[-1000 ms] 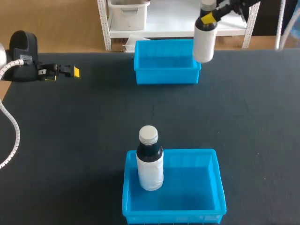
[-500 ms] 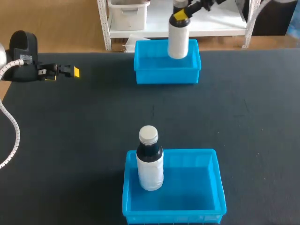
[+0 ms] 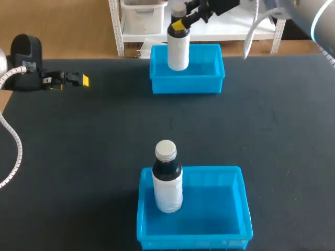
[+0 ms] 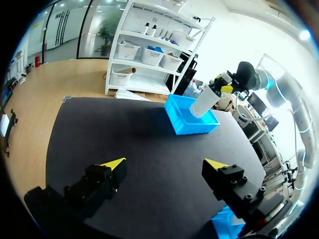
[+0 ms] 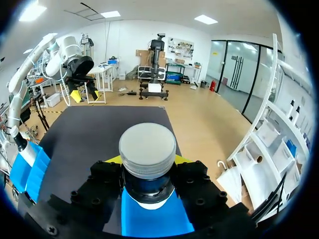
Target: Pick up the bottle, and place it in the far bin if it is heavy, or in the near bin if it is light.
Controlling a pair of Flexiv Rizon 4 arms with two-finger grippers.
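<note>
A white bottle (image 3: 178,49) with a dark neck hangs upright over the left part of the far blue bin (image 3: 186,86). My right gripper (image 3: 180,23) is shut on its neck. In the right wrist view the grey cap (image 5: 147,148) sits between the fingers of the right gripper (image 5: 147,167), with the far bin (image 5: 149,221) below. A second bottle (image 3: 167,178) stands in the near blue bin (image 3: 194,241), at its left side. My left gripper (image 3: 78,80) stays at the table's left edge, and in its wrist view the left gripper (image 4: 164,167) is open and holds nothing.
From the left wrist view the far bin (image 4: 192,122) and the held bottle (image 4: 204,102) lie far ahead across the black table (image 4: 124,134). Dark tabletop (image 3: 172,123) separates the two bins.
My right arm has carried the bottle leftward, from beyond the far bin's right edge to above its left part. The left arm and the near bottle have not moved.
</note>
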